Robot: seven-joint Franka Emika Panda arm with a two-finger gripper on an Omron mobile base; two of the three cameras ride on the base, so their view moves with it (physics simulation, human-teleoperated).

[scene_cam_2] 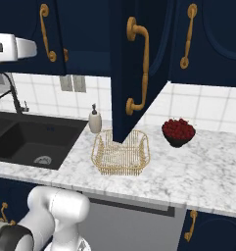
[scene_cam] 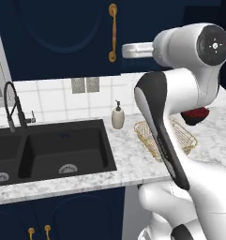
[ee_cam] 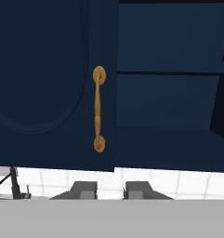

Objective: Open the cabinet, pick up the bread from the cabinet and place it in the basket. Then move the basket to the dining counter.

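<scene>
Cabinet (scene_cam_2: 139, 63): tall navy wall unit above the marbled counter (scene_cam_2: 198, 171), arched-panel doors, long curved brass handles. One door (scene_cam_2: 134, 73) stands swung out toward the near side; seen edge-on in the right base view, its lower corner hangs over the basket (scene_cam_2: 121, 153). Hand view looks straight into the opened bay: dark blue interior, a shelf edge (ee_cam: 169, 73) across it, the closed left door (ee_cam: 48, 83) with its brass handle (ee_cam: 99, 109) just beside the opening. No bread made out on the shelves from this angle.

Basket: pale golden wire, shallow, rectangular, on the counter right of the black sink (scene_cam_2: 26, 139). Soap dispenser (scene_cam_2: 95, 120) stands near its far-left corner; dark red bowl (scene_cam_2: 178, 132) sits to its right, apart. Bare counter near and right of the basket.

Gripper (ee_cam: 111, 189): two dark fingertips at the bottom of the hand view, a gap between them, nothing in the gap — released, holding nothing, level with the cabinet doors, above the tiled wall.

Left base view adds the faucet (scene_cam: 13, 105), with the arm covering part of the basket.
</scene>
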